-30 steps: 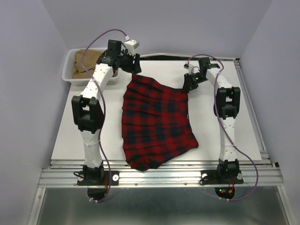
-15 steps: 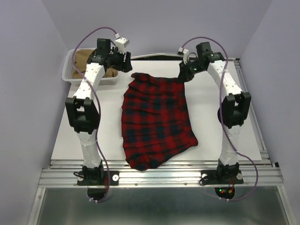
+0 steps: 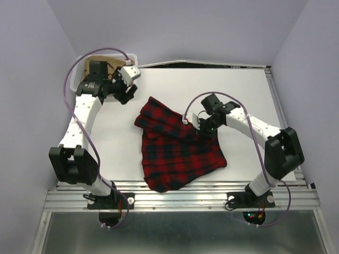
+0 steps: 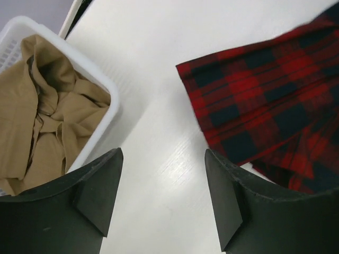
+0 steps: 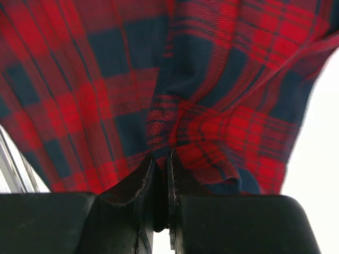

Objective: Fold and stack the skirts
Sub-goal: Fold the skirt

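The red-and-navy plaid skirt (image 3: 180, 153) lies in the middle of the table with its far right corner lifted and drawn over itself. My right gripper (image 3: 204, 126) is shut on that corner; in the right wrist view the cloth (image 5: 212, 106) bunches where the jaws (image 5: 161, 166) pinch it. My left gripper (image 3: 125, 91) is open and empty above bare table, between the basket and the plaid skirt's far left corner (image 4: 254, 95). Its fingers (image 4: 98, 185) stand wide apart. The tan skirt (image 3: 96, 64) lies crumpled in the white basket (image 4: 108, 111) and shows in the left wrist view (image 4: 42, 106).
The white mesh basket (image 3: 132, 56) stands at the far left corner of the white table top (image 3: 238, 90). Metal rails (image 3: 180, 198) run along the near edge, by the arm bases. Purple walls close in the left, right and far sides.
My right gripper has carried the plaid skirt's far right corner toward the near side, folding it over. My left gripper has moved left, away from the skirt toward the basket.
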`<action>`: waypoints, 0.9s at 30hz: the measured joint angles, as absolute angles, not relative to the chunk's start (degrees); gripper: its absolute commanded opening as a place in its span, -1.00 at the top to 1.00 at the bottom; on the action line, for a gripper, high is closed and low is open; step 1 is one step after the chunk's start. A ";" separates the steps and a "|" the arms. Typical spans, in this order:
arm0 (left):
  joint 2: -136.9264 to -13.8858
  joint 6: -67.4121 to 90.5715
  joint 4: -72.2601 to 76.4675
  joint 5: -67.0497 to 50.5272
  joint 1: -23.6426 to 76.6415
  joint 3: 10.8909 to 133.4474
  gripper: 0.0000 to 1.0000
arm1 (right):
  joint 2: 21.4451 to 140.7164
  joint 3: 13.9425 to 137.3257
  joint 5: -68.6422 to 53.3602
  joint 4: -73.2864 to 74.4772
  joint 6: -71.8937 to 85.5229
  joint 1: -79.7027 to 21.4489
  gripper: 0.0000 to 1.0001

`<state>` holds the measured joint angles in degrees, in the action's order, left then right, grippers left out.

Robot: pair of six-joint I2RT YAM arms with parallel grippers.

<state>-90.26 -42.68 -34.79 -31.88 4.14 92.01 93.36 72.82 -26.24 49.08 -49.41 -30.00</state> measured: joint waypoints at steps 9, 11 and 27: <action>-83.26 -60.90 -25.12 -22.33 11.22 63.31 -0.44 | 93.03 69.41 -21.21 45.89 -49.30 -30.00 0.99; -82.28 -62.41 -21.26 -20.18 13.04 57.56 -0.33 | 93.14 69.87 -21.02 45.39 -49.01 -30.00 0.99; -86.59 -74.72 -3.92 -13.65 18.92 53.10 -0.32 | 93.49 70.02 -18.98 44.53 -47.75 -30.04 0.99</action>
